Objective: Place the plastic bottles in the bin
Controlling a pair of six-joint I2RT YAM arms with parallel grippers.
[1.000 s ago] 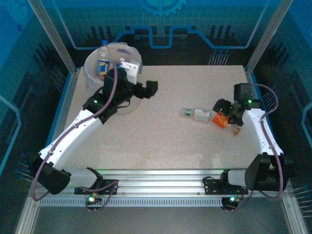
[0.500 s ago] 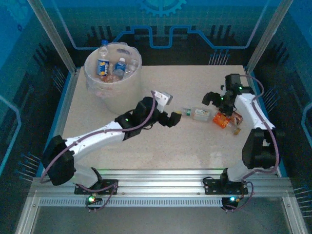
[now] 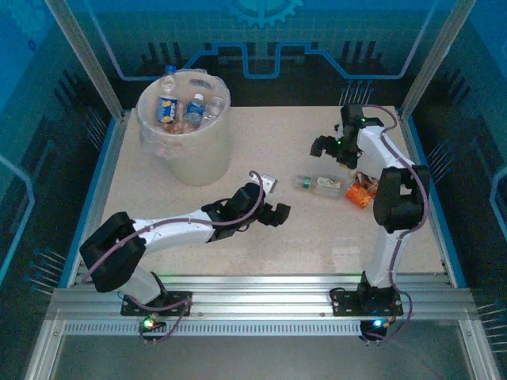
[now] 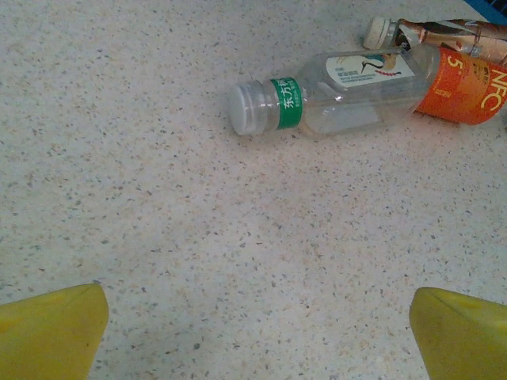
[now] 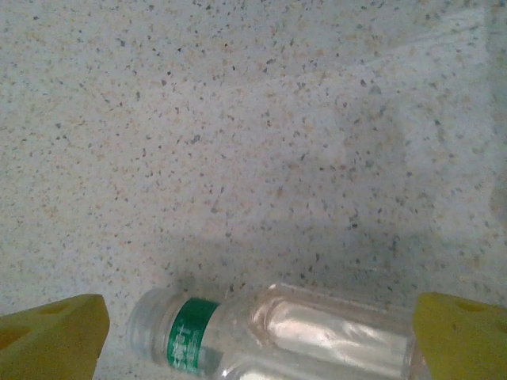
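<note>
Top external: left hand (image 3: 273,214) and right hand (image 3: 331,150) gape empty; clear bottle (image 3: 321,184) lies between them.

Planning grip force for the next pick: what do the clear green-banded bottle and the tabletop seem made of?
The clear bottle: probably transparent plastic, glossy; the tabletop shows through its wall and highlights streak it. The tabletop: beige with dark speckles, smooth and matte, perhaps laminate or stone composite; the look does not settle which.
</note>
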